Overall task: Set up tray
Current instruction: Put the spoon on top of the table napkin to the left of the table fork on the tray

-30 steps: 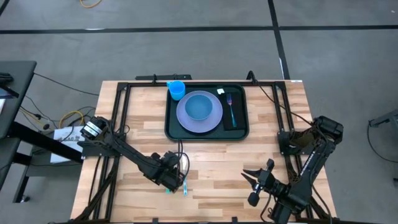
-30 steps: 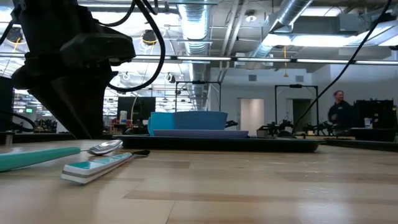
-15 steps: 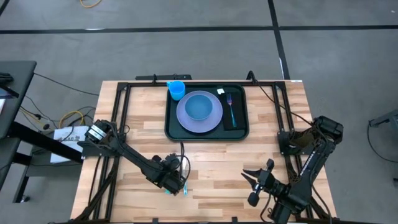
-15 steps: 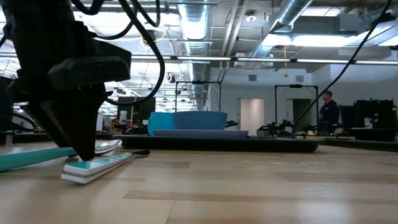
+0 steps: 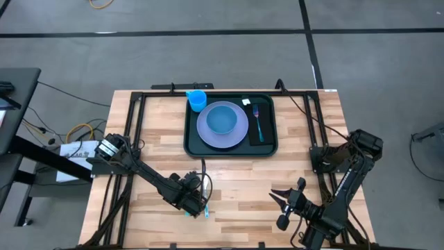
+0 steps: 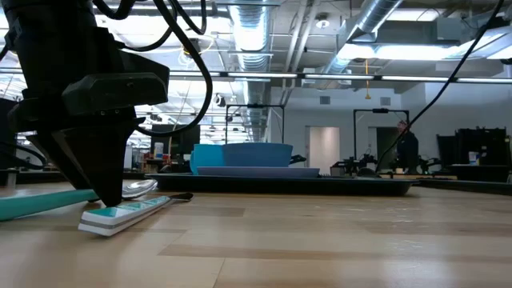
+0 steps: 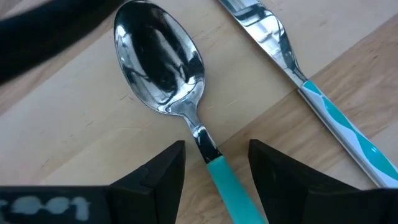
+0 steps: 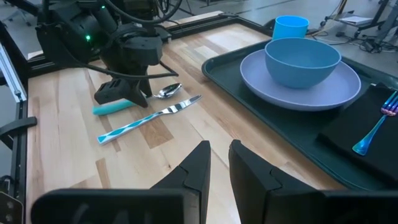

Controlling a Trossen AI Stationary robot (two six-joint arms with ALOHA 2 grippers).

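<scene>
Tray (image 5: 231,148) lies well beyond left hand (image 5: 196,201), across table

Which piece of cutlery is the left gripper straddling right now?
The spoon: the left gripper has one open finger on each side of its teal handle. The knife lies alongside; the fork is on the tray.

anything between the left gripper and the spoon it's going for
Nothing visible. The left gripper is open with its fingers either side of the spoon at its teal handle; the knife lies apart, beside it.
</scene>
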